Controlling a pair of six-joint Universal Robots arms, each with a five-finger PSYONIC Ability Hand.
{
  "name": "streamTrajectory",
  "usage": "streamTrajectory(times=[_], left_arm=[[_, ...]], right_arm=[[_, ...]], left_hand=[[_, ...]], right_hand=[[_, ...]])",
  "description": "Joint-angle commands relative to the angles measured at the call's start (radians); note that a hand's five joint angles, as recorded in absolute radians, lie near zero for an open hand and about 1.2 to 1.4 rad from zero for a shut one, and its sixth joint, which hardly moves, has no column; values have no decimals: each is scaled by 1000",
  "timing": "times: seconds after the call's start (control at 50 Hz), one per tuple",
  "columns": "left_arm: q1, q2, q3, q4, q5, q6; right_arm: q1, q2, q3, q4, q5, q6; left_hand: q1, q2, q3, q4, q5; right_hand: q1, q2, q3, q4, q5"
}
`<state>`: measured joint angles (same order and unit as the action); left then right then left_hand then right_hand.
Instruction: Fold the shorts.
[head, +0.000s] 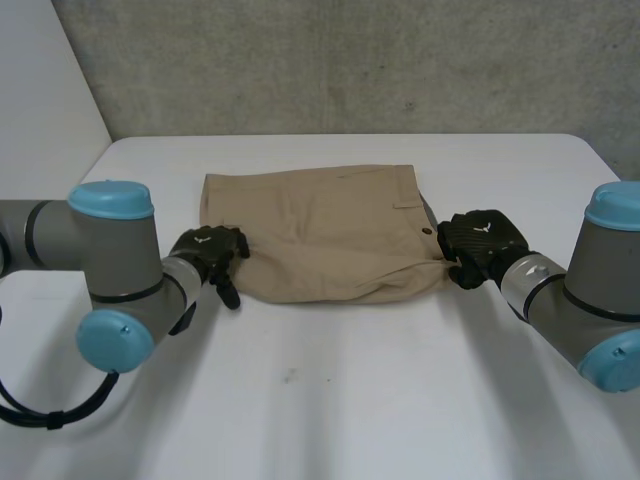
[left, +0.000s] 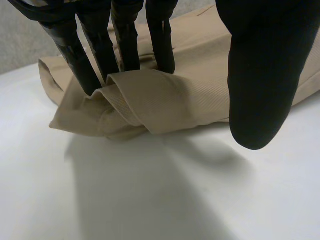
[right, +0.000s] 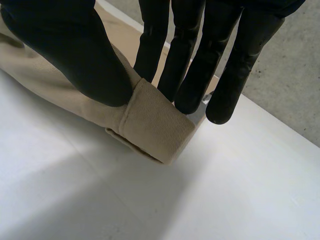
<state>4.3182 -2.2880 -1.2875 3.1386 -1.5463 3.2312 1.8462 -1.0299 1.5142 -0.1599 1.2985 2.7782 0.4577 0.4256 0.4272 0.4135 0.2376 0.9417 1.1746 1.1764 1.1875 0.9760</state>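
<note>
As you look down in the head view, the white table (head: 330, 400) takes up most of the frame, w/ a grey concrete wall (head: 350, 60) across the top. Tan shorts (head: 320, 230) lie flat at centre frame, a bit above the middle, as a rough rectangle w/ the waistband end toward the right. Your left arm (head: 110, 260) comes in from the lower left of the frame, the right arm (head: 590, 290) from the lower right. You have the left hand (head: 205, 250) at the shorts' lower-left corner. In its wrist view the fingers (left: 162, 45) are straight, tips down on the cloth just behind a rolled-up lip of fabric. The thumb (left: 265, 75) hangs apart from them and isn't closed on the fabric, so that hand is spread, merely touching. Your right hand (head: 480, 240) is at the lower-right corner, i.e. the waistband end. Its wrist view shows the thumb (right: 75, 55) pressed on the outer face of the raised waistband corner w/ straight fingers (right: 190, 65) on the other side, so the cloth is pinched betw. thumb and fingers. Smallest bit: a dark button (head: 427, 231) near the shorts' right edge, just beside the right hand
</note>
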Motion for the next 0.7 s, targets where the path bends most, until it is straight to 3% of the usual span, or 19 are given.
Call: streamTrajectory(times=[0.02,0.1,0.18,0.26,0.28,0.42,0.5,0.64,0.7], left_arm=[[0,-50,66,32,2,73],[-2,-88,112,40,2,85],[-3,-130,154,40,-3,87],[-8,-153,175,38,3,87],[-11,-153,175,37,5,85],[-28,-49,125,-17,8,73],[-34,166,4,-155,40,71],[-9,315,-88,-334,115,82],[53,367,-139,-445,129,88]], right_arm=[[8,-2,-9,0,1,21],[22,1,-19,-3,2,20],[25,4,-32,-4,10,20],[25,7,-42,-1,13,21],[25,5,-45,-1,18,21],[27,-22,-55,61,90,8],[27,-59,-55,149,99,-20],[30,-105,-51,264,104,-147],[28,-131,-40,315,107,-222]], left_hand=[[0,32,30,44,45],[29,61,59,73,74],[216,248,247,260,262],[691,723,721,735,737],[936,968,967,980,982],[939,971,969,983,984],[939,971,969,983,984],[939,971,969,983,984],[939,971,969,983,984]], right_hand=[[455,222,220,209,246],[455,222,220,209,246],[455,222,220,209,246],[455,222,220,209,246],[455,222,220,209,246],[455,222,220,209,246],[455,222,220,209,246],[455,222,220,209,246],[455,222,220,209,246]])
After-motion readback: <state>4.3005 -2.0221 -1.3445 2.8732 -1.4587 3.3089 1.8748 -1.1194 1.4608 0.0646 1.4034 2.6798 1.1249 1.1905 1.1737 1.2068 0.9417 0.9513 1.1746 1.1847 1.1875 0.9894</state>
